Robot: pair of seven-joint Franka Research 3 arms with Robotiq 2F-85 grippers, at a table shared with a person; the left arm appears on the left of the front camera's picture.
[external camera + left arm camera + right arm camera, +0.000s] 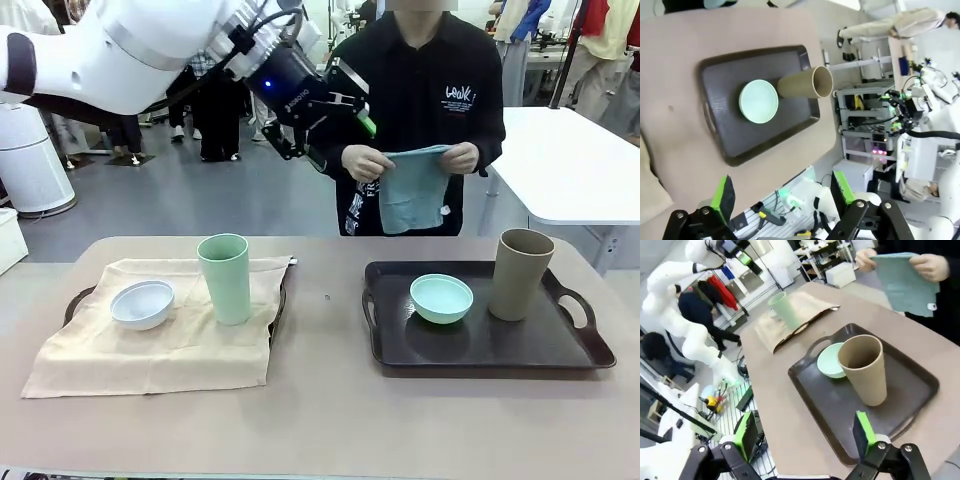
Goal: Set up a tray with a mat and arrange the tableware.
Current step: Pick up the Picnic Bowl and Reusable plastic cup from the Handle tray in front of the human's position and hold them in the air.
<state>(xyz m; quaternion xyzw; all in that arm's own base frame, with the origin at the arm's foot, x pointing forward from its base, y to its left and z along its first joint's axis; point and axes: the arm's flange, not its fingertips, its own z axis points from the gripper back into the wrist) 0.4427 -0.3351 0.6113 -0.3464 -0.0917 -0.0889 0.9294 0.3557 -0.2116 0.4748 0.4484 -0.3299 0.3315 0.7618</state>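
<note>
The tan cup (522,272) and mint bowl (441,297) stand on the bare dark tray (480,347); the person (420,80) holds the soft mat (410,195). Fingers of left gripper (782,190) and right gripper (807,432) apart, empty. Cup likely light, rigid, tippy; grip across its mid-wall

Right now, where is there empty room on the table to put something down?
The table is bare between the cloth mat and the dark tray, and along the near edge. The tray's front half is free too. Crowded: behind that, by the mint bowl and brown cup.
</note>
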